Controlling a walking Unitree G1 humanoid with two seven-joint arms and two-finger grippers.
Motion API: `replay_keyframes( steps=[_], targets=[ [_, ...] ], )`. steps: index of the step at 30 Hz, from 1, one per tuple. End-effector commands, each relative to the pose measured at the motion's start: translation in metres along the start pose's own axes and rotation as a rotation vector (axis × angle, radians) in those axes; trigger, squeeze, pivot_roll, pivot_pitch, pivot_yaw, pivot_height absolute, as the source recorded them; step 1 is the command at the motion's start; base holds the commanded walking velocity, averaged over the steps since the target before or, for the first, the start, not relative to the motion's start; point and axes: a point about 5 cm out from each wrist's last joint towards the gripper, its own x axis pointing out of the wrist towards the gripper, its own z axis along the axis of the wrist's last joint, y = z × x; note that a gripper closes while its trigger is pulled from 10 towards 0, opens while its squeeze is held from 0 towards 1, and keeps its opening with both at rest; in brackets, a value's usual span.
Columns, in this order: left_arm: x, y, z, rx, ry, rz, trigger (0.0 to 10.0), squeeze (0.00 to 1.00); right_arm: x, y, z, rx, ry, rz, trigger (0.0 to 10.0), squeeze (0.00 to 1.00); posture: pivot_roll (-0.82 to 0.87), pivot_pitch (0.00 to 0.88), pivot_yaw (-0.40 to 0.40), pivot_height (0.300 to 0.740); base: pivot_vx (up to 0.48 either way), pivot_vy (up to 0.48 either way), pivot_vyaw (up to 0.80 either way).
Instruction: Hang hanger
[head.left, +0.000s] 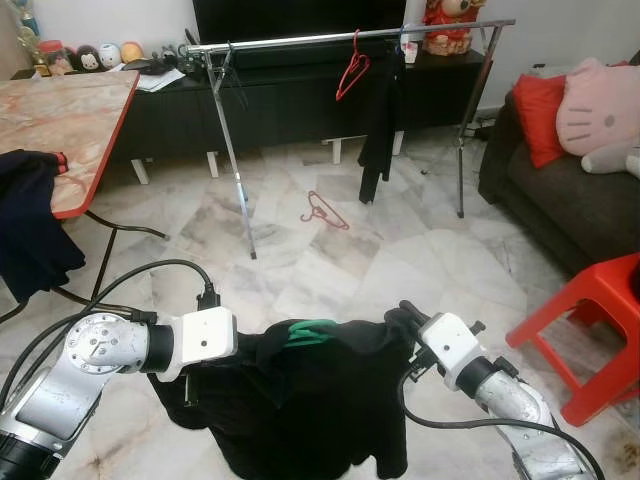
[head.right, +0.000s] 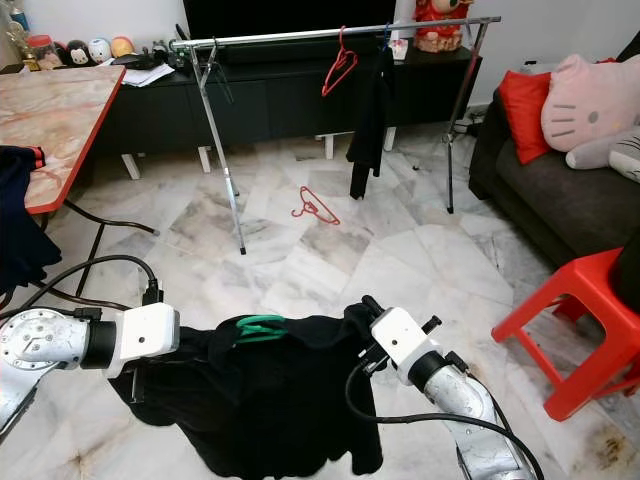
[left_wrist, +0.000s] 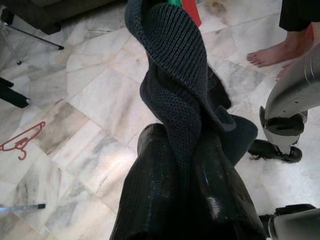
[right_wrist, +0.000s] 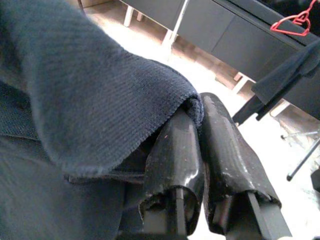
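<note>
Both grippers, left (head.left: 190, 375) and right (head.left: 400, 325), pinched the black top (head.left: 300, 400) (green hanger (head.left: 312, 331) inside) between them; the rail (head.left: 350, 36) stood far ahead, so hanging was left.

Open floor (head.left: 330, 270) toward rack (head.left: 350, 37); red hanger (head.left: 322, 209) lying between.

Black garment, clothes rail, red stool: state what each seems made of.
Black garment: knitted fabric, matte, likely wool or acrylic; ribbed stitches show where the left tool pinches it.
Clothes rail: metal tube, shiny silver, with bright glints.
Red stool: probably moulded plastic, smooth with a slight gloss.
</note>
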Motion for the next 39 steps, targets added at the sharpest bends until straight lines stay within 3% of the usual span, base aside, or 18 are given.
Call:
replay_keyframes(
  steps=[1,9,14,20,23,28,30,34,36,39],
  targets=[
    [-0.004,0.004,0.004,0.031,-0.001,0.019,10.0,0.00,0.001,0.001,-0.002,0.002,0.013,0.011,0.0,0.00,-0.07,0.000,-0.026,0.740,0.000,0.000,0.00],
    [-0.014,0.009,-0.005,0.053,0.047,0.039,10.0,0.00,-0.001,-0.002,-0.004,-0.009,0.027,0.013,0.0,0.00,-0.06,0.000,-0.026,0.740,0.000,0.000,0.00],
    [-0.030,-0.001,-0.011,0.038,0.051,-0.051,10.0,0.00,-0.003,-0.003,-0.009,-0.018,0.057,0.021,0.0,0.00,-0.06,0.001,-0.028,0.740,0.000,0.000,0.00],
    [-0.047,0.001,-0.006,-0.007,-0.012,-0.055,10.0,0.00,-0.004,-0.003,-0.012,-0.021,0.074,0.030,0.0,0.00,-0.06,0.002,-0.034,0.740,0.000,0.000,0.00],
    [-0.052,-0.006,-0.003,0.002,-0.017,-0.141,10.0,0.00,-0.003,-0.002,-0.012,-0.022,0.078,0.039,0.0,0.00,-0.06,0.002,-0.037,0.740,0.000,0.000,0.00],
    [-0.052,-0.008,0.007,0.007,-0.094,-0.164,10.0,0.00,-0.002,-0.001,-0.013,-0.018,0.081,0.049,0.0,0.00,-0.07,0.002,-0.039,0.740,0.000,0.000,0.00],
    [-0.055,-0.011,0.008,0.023,-0.080,-0.210,10.0,0.00,-0.003,0.000,-0.013,-0.018,0.085,0.051,0.0,0.00,-0.07,0.003,-0.039,0.740,0.000,0.000,0.00],
    [-0.052,-0.021,0.000,0.075,0.063,-0.302,10.0,0.00,-0.004,0.000,-0.015,-0.019,0.090,0.054,0.0,0.00,-0.06,0.004,-0.039,0.740,0.000,0.000,0.00],
    [-0.039,-0.015,0.000,0.082,0.039,-0.203,10.0,0.00,-0.001,0.001,-0.012,-0.012,0.080,0.051,0.0,0.00,-0.06,0.004,-0.035,0.740,0.000,0.000,0.00],
    [-0.034,-0.012,-0.001,0.065,0.012,-0.158,10.0,0.00,0.000,0.003,-0.011,-0.005,0.074,0.051,0.0,0.00,-0.06,0.003,-0.035,0.740,0.000,0.000,0.00]
  ],
)
